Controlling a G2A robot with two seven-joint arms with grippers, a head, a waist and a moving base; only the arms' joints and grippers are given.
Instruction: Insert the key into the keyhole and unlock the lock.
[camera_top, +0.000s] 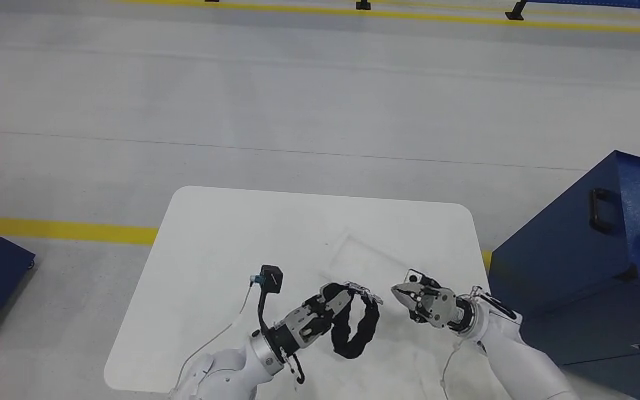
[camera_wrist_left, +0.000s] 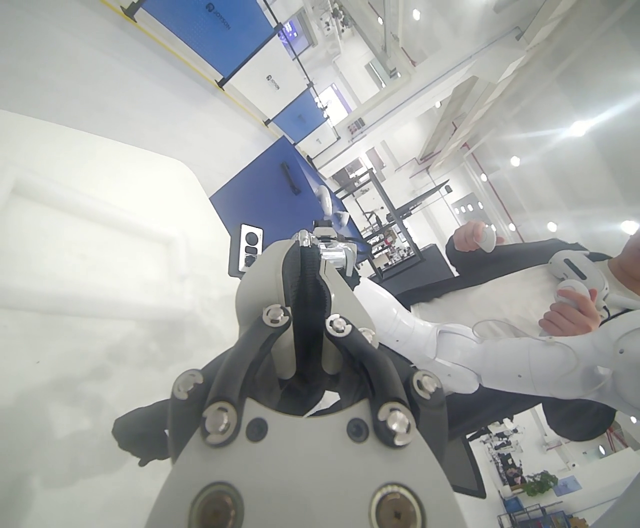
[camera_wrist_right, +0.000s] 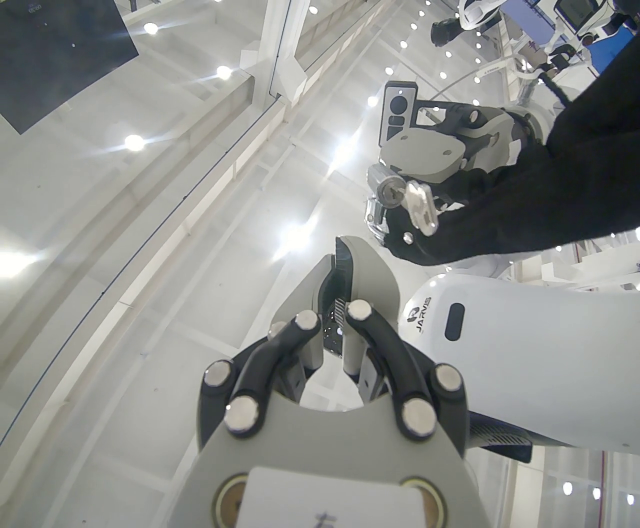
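Key, flat silver, sits in round keyhole of lock.

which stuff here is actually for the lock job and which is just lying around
For the job: lock, held by the left gripper; key, in its keyhole; right gripper, close by.
Lying about: shallow white tray on the table; blue cabinet beside the table.

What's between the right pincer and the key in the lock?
Nothing. The right wrist view shows open air between the right pincer and the key in the lock; in the top view, bare table lies under that gap.
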